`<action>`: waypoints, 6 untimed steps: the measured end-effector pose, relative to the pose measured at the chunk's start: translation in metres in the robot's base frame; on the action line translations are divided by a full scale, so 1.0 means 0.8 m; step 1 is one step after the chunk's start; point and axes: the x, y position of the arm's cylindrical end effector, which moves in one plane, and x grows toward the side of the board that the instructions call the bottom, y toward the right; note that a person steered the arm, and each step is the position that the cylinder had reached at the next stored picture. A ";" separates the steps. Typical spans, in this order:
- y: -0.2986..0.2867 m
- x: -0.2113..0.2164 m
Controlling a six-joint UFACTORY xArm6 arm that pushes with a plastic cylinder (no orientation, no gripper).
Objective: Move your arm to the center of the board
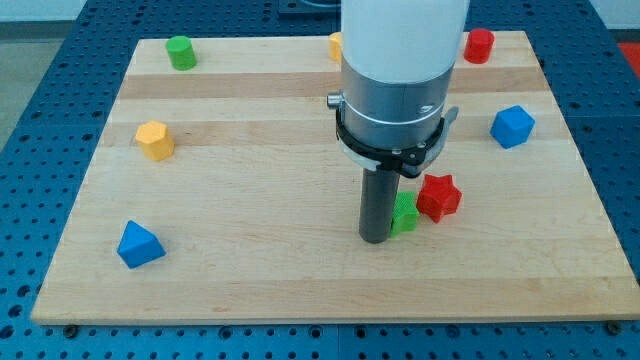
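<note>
My tip (375, 238) is seen set on the wooden board (300, 280) slightly right of its centre, grasping nothing, just left of a partly hidden green block (406, 215) that is touched by a red star block (438, 196).

The surface (250, 150) was pale wood with lengthwise grain bands, on a blue perforated base (40, 60). The rod (377, 205) was dark grey, below a white and silver arm housing (395, 60). The blocks were a green cylinder (181, 52), a yellow hexagon (155, 140), a blue triangle (138, 245), a red star (438, 197), a green block (405, 214), a blue pentagon (512, 126), a red cylinder (479, 45) and an orange-yellow block (335, 46).
</note>
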 end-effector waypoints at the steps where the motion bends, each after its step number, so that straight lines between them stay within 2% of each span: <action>1: 0.007 -0.002; 3: 0.003 -0.007; 4: -0.042 -0.007; 5: -0.075 -0.034; 6: -0.077 -0.101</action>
